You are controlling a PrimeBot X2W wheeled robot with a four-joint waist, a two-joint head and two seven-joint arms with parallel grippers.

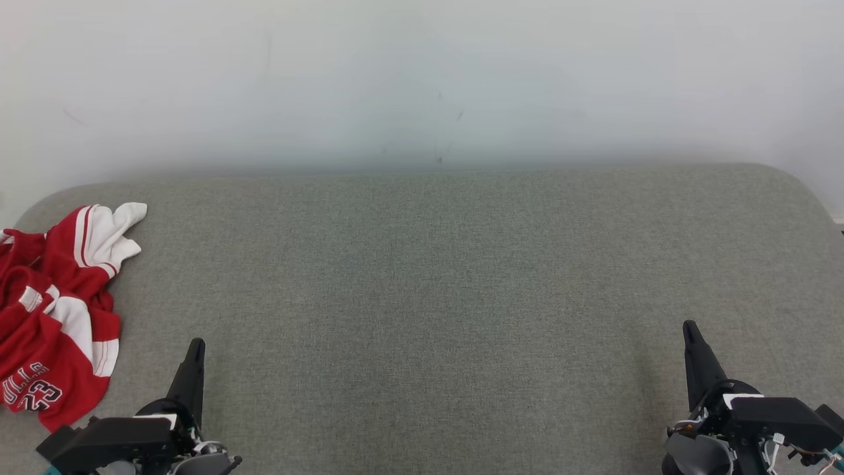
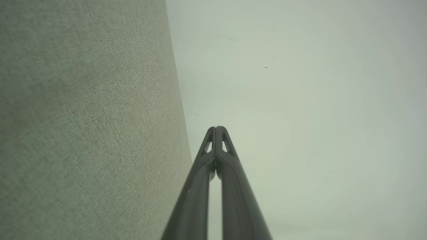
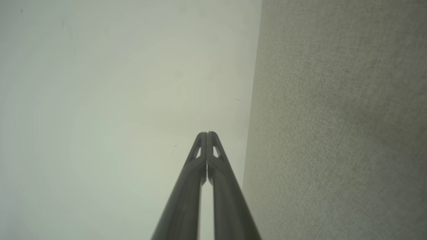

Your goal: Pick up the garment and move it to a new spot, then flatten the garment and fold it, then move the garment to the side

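At far left, the crumpled red-and-white garment [image 1: 56,313] reads "23".

Grey-green fabric surface [image 1: 461,277] against a pale wall [image 1: 422,79].
You're looking at a woven, felt-like covering with rounded far corners, its back edge meeting the wall. The wall is plain off-white, with a few small dark specks [image 1: 440,159] near its middle and a faint scuff [image 1: 72,117] toward the left.
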